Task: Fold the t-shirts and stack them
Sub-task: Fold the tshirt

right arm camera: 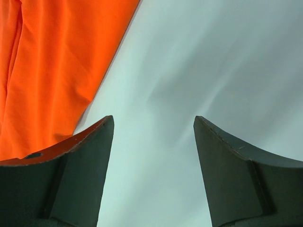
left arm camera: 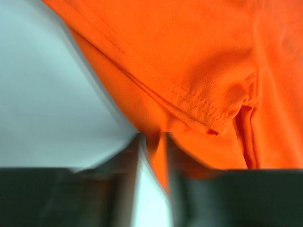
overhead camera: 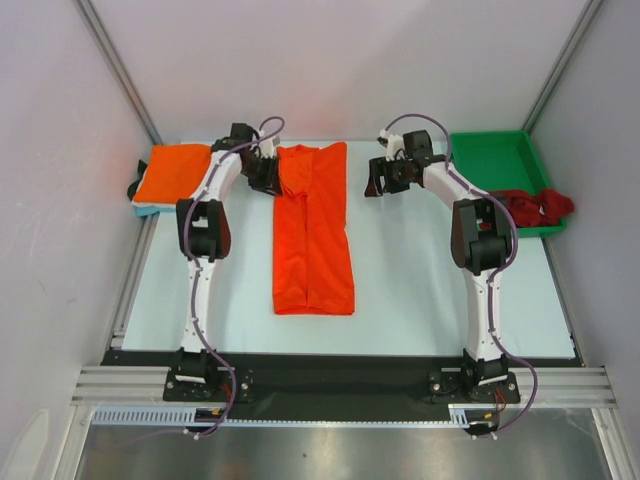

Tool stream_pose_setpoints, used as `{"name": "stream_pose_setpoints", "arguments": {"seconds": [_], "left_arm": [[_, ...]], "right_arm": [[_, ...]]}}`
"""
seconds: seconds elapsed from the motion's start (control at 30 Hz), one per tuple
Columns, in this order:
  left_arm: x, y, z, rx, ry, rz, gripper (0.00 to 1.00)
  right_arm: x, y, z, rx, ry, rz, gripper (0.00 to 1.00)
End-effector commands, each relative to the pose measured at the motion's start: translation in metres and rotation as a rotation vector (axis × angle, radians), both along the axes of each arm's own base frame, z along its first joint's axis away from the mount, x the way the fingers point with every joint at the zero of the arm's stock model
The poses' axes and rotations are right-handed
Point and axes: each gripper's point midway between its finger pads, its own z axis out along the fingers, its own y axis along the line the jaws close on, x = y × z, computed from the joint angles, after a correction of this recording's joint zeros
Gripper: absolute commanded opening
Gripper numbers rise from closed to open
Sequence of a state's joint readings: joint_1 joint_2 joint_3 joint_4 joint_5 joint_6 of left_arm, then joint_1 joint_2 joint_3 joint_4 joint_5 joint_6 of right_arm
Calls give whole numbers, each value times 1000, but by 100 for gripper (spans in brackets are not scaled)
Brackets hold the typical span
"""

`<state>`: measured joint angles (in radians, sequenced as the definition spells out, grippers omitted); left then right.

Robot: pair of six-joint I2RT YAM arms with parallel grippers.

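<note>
One orange t-shirt (overhead camera: pixel 313 235), folded lengthwise, laid down the middle of the counter (overhead camera: pixel 420 290). Far-left corner inside the barely parted left claw (left arm camera: pixel 152 139), gripping or letting go impossible to tell. Right claw (right arm camera: pixel 154 120) spread wide, empty, just right of the cloth, seemingly poised for the next fold.

Pale tabletop (overhead camera: pixel 420 290), matte, faintly blue-white. Green plastic tray (overhead camera: pixel 490 160) sits on it at the far right corner, shallow and rectangular, close to the right wall. White walls (overhead camera: pixel 350 60) on three sides. Grey metal posts (overhead camera: pixel 118 70) slant up from both far corners. Along the near edge: black strip (overhead camera: pixel 340 368), then ribbed aluminium rail (overhead camera: pixel 340 385), slotted white cable duct (overhead camera: pixel 330 418), and brushed steel sheet (overhead camera: pixel 340 455) nearest.
</note>
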<state>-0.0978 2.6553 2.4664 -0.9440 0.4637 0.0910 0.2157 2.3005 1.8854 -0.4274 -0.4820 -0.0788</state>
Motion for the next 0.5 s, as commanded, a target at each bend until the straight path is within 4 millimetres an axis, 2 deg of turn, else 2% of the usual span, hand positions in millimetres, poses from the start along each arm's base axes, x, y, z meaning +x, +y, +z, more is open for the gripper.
{"name": "stream_pose_setpoints", "arguments": {"seconds": [0.0,0.07,0.1,0.13,0.17,0.2,0.23,0.27,0.3,0.33,0.37,0.4,0.43,0.47], "left_arm": [[13,25,18,162,-96,7,43],[24,26,30,219,-154,21,64],[27,24,36,226,-174,18,65],[29,24,46,236,-195,23,70],[27,19,67,225,-219,23,77],[23,15,79,207,-228,17,81],[12,13,79,193,-199,8,81],[0,10,115,163,-228,10,87],[-12,4,124,119,-215,-5,88],[-32,3,117,97,-147,0,88],[-45,2,122,64,-121,1,87],[-61,1,149,29,-140,10,86],[-88,-2,128,-2,-39,10,84],[-102,-2,126,-26,7,40,81]], "right_arm": [[12,13,20,13,-74,18,74],[12,15,22,14,-79,21,74],[12,16,23,18,-78,21,74],[11,16,26,21,-80,22,74],[11,16,29,26,-79,18,73],[8,18,42,46,-87,22,73],[5,15,51,65,-82,16,73],[-7,19,53,113,-38,21,73],[-16,19,57,156,4,5,73],[-24,15,82,204,-7,-2,72],[-49,15,68,251,91,4,72],[-62,15,70,294,150,-26,72],[-75,14,86,330,154,-31,70],[-92,11,83,366,212,-29,70]]}}
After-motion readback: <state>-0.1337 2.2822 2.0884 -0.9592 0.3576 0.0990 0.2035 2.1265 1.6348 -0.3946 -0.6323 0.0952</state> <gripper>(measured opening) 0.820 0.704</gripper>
